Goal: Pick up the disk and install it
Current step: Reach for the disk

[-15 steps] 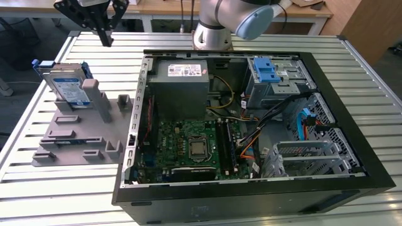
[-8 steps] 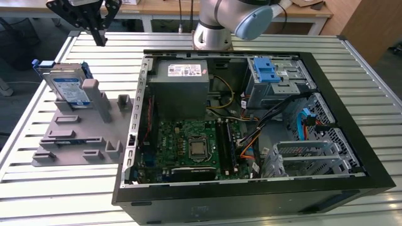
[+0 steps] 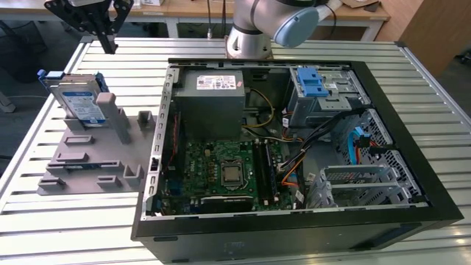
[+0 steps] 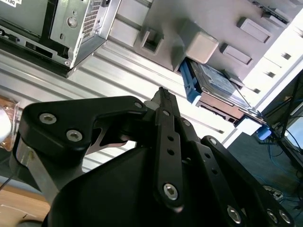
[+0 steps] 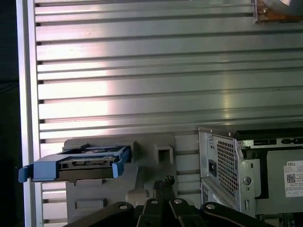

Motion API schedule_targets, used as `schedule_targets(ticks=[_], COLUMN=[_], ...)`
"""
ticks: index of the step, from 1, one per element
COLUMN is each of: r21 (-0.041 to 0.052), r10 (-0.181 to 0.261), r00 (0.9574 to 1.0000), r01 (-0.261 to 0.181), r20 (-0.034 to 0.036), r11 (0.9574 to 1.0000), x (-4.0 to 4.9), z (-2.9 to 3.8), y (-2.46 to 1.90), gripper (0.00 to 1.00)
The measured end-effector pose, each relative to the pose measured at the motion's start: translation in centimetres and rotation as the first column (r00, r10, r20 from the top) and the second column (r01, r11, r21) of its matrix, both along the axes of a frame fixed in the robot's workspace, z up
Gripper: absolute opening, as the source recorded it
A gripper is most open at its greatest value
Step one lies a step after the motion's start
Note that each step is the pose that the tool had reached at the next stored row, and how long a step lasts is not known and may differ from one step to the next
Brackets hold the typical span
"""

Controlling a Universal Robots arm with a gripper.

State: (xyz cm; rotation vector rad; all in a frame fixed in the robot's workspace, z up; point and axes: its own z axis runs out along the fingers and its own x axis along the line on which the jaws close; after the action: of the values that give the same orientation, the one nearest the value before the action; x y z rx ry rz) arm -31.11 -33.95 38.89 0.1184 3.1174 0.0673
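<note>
Ribbed aluminium slats make up the bench (image 3: 59, 237), which carries one open computer case (image 3: 294, 234) and one grey fixture plate (image 3: 88, 168). The plate lies along the bench edge at the exterior view's left. One disk (image 3: 79, 102) stands upright on edge in a slot at the far end of that plate, near the bench's far corner on that side, with its blue carrier bracket around it.

One tool (image 3: 110, 48) hangs in the air over that same corner, beyond the disk and clear of it. Its fingers are pressed together and hold nothing.

Inside the case the exterior view shows one grey power supply (image 3: 213, 105), one motherboard (image 3: 228, 171) and one metal drive cage (image 3: 324, 94) with blue latches. It also shows the disk's labelled face.

The first wrist view looks down past the tool (image 5: 163, 182) onto the disk's (image 5: 80, 163) narrow top edge and onto a rear corner of the case. The second wrist view takes the disk (image 4: 213, 87) from a slant, beyond the closed tool (image 4: 163, 93).
</note>
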Motion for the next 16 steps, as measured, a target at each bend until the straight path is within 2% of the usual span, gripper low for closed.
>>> schedule_targets(ticks=[6,16], r21=[0.0001,0.0000], r10=[0.000,0.000], r00=[1.0000,1.0000], r01=[0.000,0.000], r20=[-0.0014,-0.0014], r11=[1.0000,1.0000], x=[-1.04,-1.15], z=[-0.05,-0.05], y=[0.05,0.05], gripper=[0.11,0.11])
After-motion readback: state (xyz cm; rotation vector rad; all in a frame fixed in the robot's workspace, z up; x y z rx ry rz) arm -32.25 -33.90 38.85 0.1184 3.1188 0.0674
